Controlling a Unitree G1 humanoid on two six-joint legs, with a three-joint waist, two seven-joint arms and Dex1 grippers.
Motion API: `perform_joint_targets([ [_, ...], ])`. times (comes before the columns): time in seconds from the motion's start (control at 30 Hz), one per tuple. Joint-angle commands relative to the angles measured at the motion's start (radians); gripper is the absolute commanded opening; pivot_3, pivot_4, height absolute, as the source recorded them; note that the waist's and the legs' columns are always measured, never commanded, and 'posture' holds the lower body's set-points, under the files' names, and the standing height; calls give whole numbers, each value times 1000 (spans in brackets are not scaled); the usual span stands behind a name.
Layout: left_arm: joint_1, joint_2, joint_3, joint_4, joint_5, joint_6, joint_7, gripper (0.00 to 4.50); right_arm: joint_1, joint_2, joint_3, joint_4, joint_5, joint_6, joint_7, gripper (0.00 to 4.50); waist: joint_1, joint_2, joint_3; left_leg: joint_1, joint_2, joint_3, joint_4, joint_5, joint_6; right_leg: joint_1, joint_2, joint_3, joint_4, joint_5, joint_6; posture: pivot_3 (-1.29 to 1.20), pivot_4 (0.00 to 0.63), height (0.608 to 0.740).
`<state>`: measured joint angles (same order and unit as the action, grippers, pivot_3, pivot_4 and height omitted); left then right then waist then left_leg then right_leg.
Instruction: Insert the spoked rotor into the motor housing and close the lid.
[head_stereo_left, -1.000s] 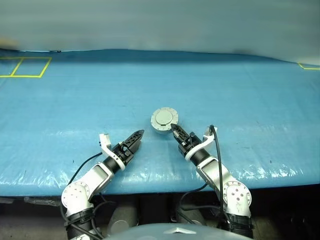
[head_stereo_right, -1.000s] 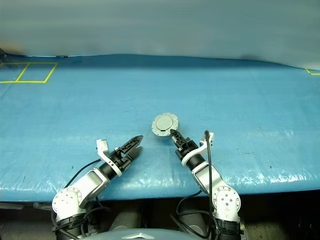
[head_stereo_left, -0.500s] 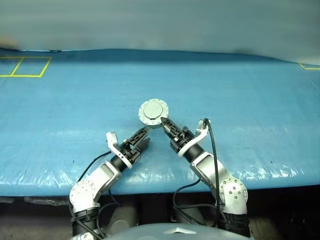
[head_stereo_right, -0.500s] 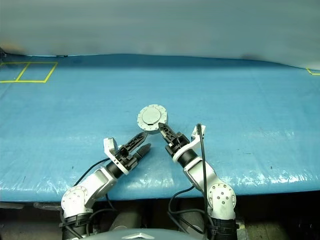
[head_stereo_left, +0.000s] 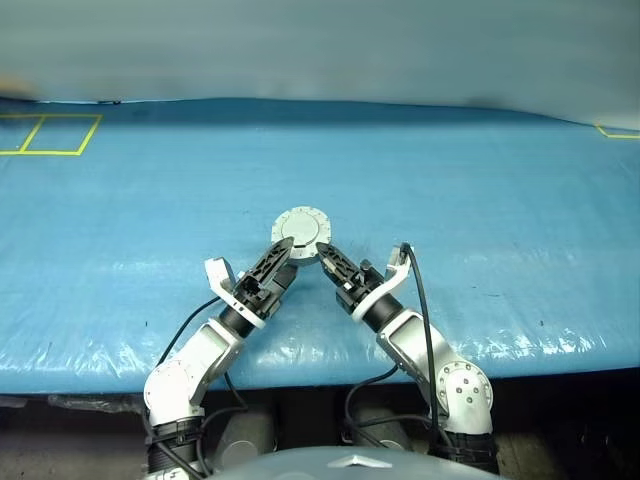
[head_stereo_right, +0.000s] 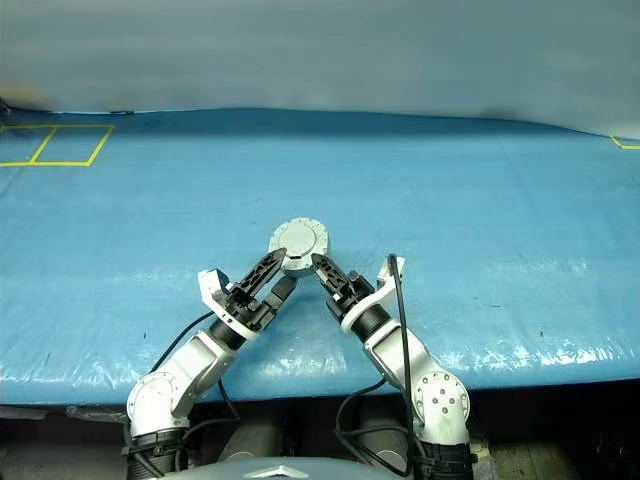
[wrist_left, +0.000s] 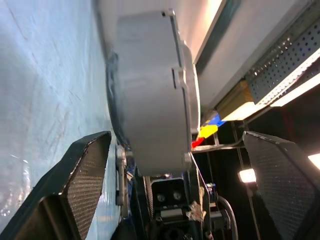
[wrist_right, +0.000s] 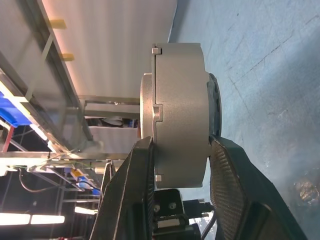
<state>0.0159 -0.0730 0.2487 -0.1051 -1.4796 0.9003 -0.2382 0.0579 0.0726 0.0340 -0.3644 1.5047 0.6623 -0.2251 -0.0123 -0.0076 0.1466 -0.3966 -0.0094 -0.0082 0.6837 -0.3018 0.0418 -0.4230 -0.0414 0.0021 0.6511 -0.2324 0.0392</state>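
The motor housing (head_stereo_left: 300, 232) is a short round silver cup, and its lid (wrist_right: 147, 107) lies shut on top with the raised centre showing. My right gripper (head_stereo_left: 323, 252) is shut on the housing's rim, one finger (wrist_right: 134, 196) on the lid side and one under the base. From the other side, my left gripper (head_stereo_left: 286, 258) stands open at the housing (wrist_left: 150, 100), which sits between its spread fingers (wrist_left: 82, 176) and closer to one of them. The spoked rotor is hidden. I cannot tell whether the housing touches the table.
A blue cover (head_stereo_left: 480, 210) lies over the whole table, whose front edge runs just below my wrists. Yellow taped squares (head_stereo_left: 50, 135) mark the far left corner and a yellow mark (head_stereo_left: 620, 132) the far right.
My right gripper has carried the housing to the left and a little farther away. The left gripper has risen and moved in until its open fingers straddle the housing.
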Motion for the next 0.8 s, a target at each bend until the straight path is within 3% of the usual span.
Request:
perform_joint_targets([
  [0.03, -25, -20, -9, 9, -23, -21, 8, 4500, -4, 20, 22, -76, 56, 0, 24, 1223, 0, 0, 0, 0, 0, 0, 0, 0, 0, 0, 1, 0, 0, 0, 0, 0, 150, 740],
  [0.3, -67, -20, -44, 62, -27, 0, 50, 4500, 20, 10, 48, -84, 61, 14, 26, 1223, -1, 0, 0, 0, 0, 0, 1, 0, 0, 0, 4, 1, 0, 0, 1, 0, 150, 740],
  [0.4, -69, -19, -51, 65, -34, 2, 66, 3914, 22, 2, 57, -90, 38, 14, 41, 1223, -1, 0, 0, 0, 0, 0, 1, 0, 0, 0, 4, 1, 1, 1, 1, 0, 150, 740],
  [0.53, -67, -25, -47, 53, -34, -24, 74, 2519, 23, -10, 51, -102, -11, 2, 64, 1223, 0, 0, 0, 0, 0, 0, 2, 0, 0, 0, 5, 2, 1, 1, 1, 0, 150, 740],
  [0.73, -67, -29, -29, 28, -22, -90, 109, 2381, 45, -28, 20, -96, -81, -31, 94, 1223, 0, 0, 0, 0, 0, 1, 3, 0, 0, 1, 5, 2, 2, 1, 2, 0, 150, 740],
  [0.77, -70, -31, -26, 25, -16, -105, 124, 2381, 55, -35, 13, -97, -96, -39, 101, 1974, 1, 0, 0, 0, 0, 1, 4, 0, 0, 1, 5, 2, 2, 1, 2, 0, 150, 740],
  [0.8, -75, -30, -25, 25, -12, -117, 138, 2381, 63, -41, 9, -99, -105, -41, 106, 2224, 1, 0, 0, 1, 0, 1, 4, 0, 0, 1, 5, 3, 3, 1, 2, 0, 150, 740],
])
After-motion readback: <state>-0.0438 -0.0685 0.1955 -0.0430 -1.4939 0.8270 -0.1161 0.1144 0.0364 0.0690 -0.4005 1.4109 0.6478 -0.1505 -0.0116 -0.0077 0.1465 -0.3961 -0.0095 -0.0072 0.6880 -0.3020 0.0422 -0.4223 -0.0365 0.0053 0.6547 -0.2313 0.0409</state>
